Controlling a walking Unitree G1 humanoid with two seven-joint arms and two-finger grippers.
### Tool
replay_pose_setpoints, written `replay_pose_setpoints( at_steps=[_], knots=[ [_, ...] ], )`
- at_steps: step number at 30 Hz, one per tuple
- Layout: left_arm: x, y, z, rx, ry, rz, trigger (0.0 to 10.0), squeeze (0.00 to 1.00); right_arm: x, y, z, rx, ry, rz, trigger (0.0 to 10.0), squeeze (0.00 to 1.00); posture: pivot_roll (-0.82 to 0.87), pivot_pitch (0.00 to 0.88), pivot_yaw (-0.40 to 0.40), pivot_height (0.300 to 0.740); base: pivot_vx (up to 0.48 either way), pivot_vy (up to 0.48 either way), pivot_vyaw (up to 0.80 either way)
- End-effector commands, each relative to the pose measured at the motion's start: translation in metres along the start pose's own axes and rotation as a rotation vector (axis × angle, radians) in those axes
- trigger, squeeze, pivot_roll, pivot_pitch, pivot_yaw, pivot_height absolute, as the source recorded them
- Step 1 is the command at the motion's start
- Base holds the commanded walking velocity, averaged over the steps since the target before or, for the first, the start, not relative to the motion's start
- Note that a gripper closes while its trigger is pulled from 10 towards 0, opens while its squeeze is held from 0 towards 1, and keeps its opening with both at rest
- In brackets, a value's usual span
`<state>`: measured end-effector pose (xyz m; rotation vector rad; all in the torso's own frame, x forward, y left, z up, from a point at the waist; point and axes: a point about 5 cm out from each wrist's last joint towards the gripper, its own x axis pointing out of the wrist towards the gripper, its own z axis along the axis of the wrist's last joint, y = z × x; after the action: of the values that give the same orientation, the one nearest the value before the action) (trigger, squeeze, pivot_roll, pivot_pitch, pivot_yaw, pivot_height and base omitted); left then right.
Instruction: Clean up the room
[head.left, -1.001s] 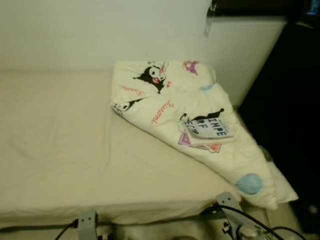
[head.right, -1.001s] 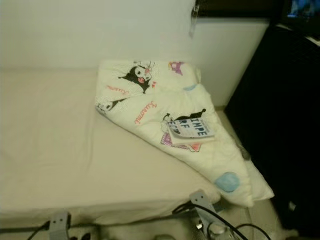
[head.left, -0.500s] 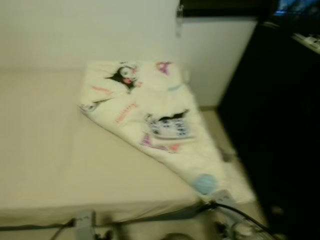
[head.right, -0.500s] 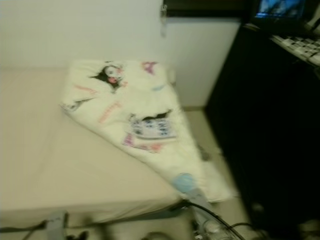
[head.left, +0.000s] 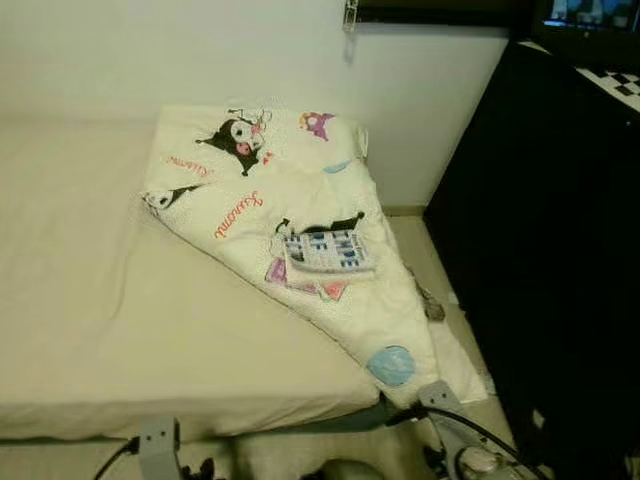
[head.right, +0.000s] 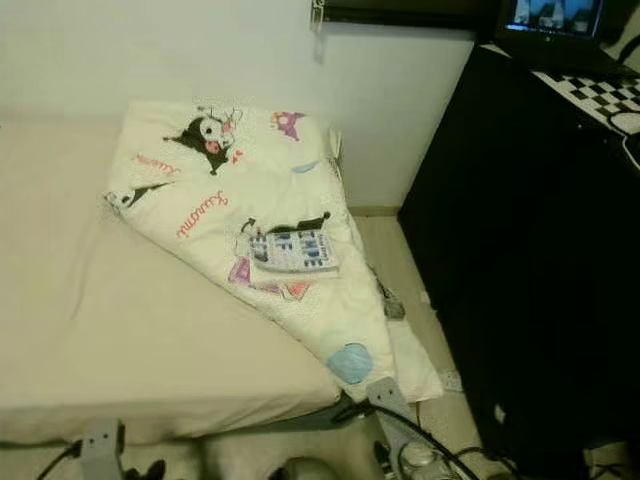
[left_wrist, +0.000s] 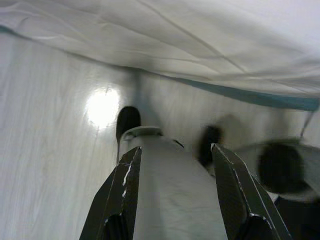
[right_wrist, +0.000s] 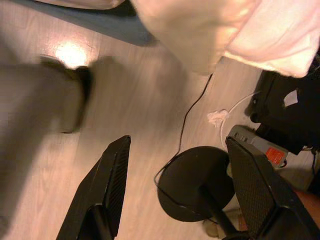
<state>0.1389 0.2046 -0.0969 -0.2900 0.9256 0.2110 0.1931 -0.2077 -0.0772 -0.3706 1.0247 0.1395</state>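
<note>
You are standing at the foot of a bed with a plain cream sheet (head.left: 90, 300), and as far as the views show, the tidying has hardly begun. A white quilted blanket printed with black-and-pink cartoon figures (head.left: 270, 200) lies crumpled and skewed across the bed's right side, one corner spilling over the edge toward the pale floor (head.right: 385, 255). On top of it rests a small white book with blue block lettering (head.left: 328, 251), tilted and not put away. Beside the bed stands a tall black cabinet (head.right: 520, 250).

Both arms hang low and hold nothing. The left gripper (left_wrist: 175, 195) points at the floor by the bed's base with its jaws spread; the right gripper (right_wrist: 175, 190) has its jaws spread too, above a round black stand base (right_wrist: 197, 182) and loose cables (right_wrist: 192, 117).

What is left, by my judgement: lift the book off, straighten or fold the blanket, and deal with the floor clutter.
</note>
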Motion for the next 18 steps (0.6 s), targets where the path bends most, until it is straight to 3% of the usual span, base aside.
replay_pose_setpoints(
  at_steps=[1,14,17,18],
  knots=[
    [-0.002,-0.002,-0.009,-0.021,0.027,0.01,10.0,0.0,-0.001,-0.003,-0.004,0.0,0.019,-0.006,10.0,0.0,-0.13,0.0,-0.015,0.74,0.0,0.0,0.0],
    [-0.003,-0.001,-0.015,-0.05,0.033,0.017,10.0,0.0,-0.001,0.002,-0.005,-0.008,0.002,0.018,10.0,0.0,-0.12,0.0,-0.011,0.74,0.0,0.0,0.0],
    [-0.004,-0.001,-0.016,-0.055,0.031,0.012,10.0,0.0,0.0,0.005,0.002,-0.004,-0.028,0.03,10.0,0.0,-0.11,0.0,-0.012,0.74,0.0,0.0,0.0],
    [-0.003,-0.001,-0.014,-0.064,0.023,0.007,10.0,0.0,0.001,0.005,0.013,0.05,-0.07,0.04,10.0,0.0,-0.11,0.0,-0.01,0.74,0.0,0.0,0.0]
  ],
)
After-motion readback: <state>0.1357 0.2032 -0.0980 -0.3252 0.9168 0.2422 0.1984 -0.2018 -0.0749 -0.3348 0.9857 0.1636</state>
